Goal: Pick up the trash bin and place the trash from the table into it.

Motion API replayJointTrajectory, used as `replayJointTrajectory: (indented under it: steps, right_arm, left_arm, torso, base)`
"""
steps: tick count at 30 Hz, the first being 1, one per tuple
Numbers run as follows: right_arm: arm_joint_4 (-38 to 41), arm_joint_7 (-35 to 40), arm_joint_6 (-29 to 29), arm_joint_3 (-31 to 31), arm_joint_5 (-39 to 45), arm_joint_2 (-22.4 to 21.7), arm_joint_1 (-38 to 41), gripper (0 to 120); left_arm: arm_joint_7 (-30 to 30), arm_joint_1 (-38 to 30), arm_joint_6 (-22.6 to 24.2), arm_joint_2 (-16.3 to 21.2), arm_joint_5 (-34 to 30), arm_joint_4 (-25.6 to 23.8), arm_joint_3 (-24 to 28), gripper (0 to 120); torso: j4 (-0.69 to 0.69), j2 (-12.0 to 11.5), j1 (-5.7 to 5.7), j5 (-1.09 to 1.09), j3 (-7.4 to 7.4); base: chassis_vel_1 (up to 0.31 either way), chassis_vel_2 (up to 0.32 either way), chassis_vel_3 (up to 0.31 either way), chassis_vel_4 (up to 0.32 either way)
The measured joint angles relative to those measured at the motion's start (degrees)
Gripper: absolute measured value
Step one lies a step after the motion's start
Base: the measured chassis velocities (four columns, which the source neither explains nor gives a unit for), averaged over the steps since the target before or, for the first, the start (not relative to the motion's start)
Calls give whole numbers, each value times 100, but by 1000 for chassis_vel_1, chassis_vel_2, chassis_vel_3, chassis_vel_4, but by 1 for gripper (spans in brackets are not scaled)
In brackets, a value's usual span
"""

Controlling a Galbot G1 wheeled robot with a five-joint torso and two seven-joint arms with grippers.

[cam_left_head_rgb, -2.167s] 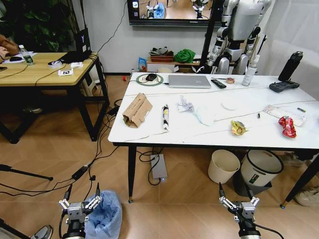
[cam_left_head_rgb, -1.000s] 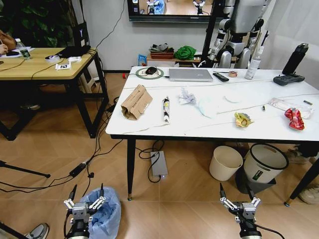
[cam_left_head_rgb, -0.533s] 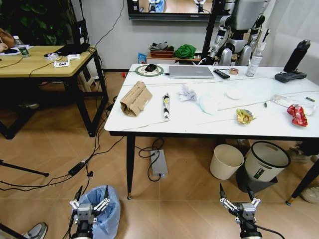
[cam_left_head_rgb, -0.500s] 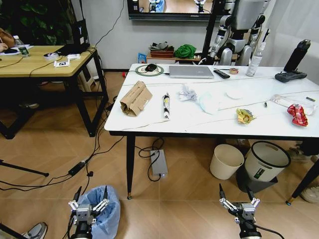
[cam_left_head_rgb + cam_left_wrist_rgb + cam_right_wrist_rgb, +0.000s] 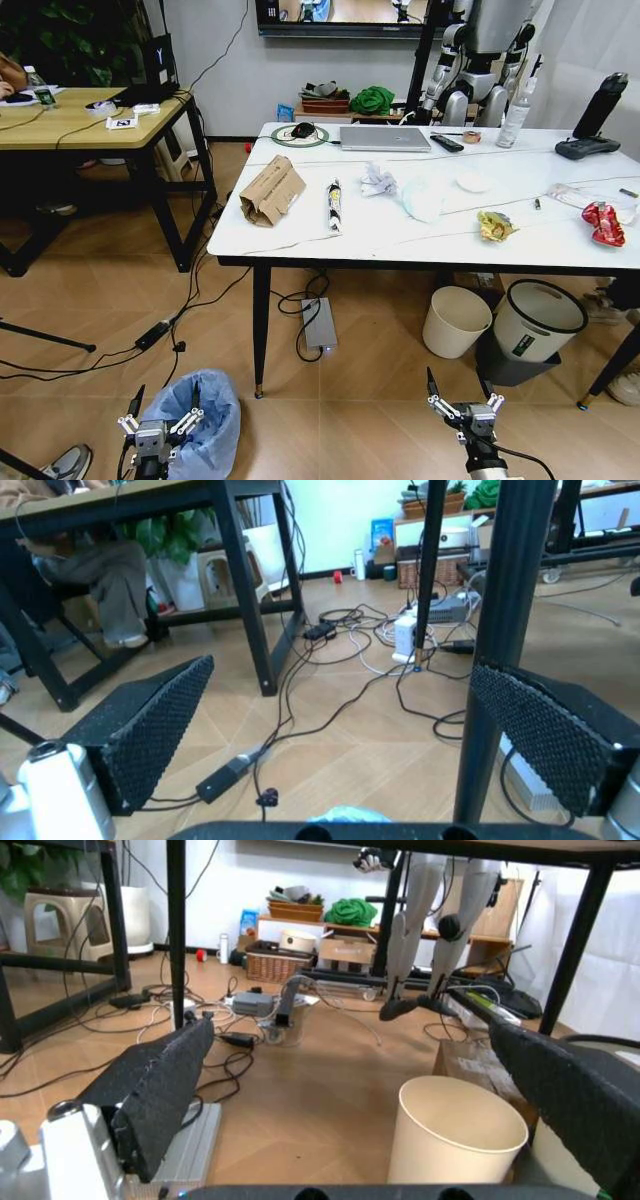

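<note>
Left gripper (image 5: 158, 424) partly hides the trash bin (image 5: 205, 420), fingers (image 5: 150, 727) spread.

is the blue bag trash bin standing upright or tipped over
Upright. In the head view the trash bin stands on the floor, bag mouth facing up, beside the open left gripper.

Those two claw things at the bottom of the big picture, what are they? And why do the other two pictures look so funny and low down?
They are a robot's two hands, called grippers. The big picture comes from a camera on its head. The left gripper hangs low by the trash bin with the blue bag. The right gripper hangs low over the floor. Both are open and hold nothing. The other two pictures come from cameras on the wrists, near the floor, so you see table legs, cables and a cream bin. The black pads are the fingers up close. On the table lies trash: crumpled cardboard, white tissues, a yellow wrapper and a red one.
</note>
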Motion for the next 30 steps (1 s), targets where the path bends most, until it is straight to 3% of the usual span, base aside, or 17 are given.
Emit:
replayJointTrajectory:
  steps: [30]
  right_arm:
    - [-129,-21,22,37,-9,0,30,100]
  left_arm:
    - [0,-90,84,61,-24,80,65,100]
  torso:
    - [0,-727,-281,0,-447]
  base:
    - [0,0,0,0]
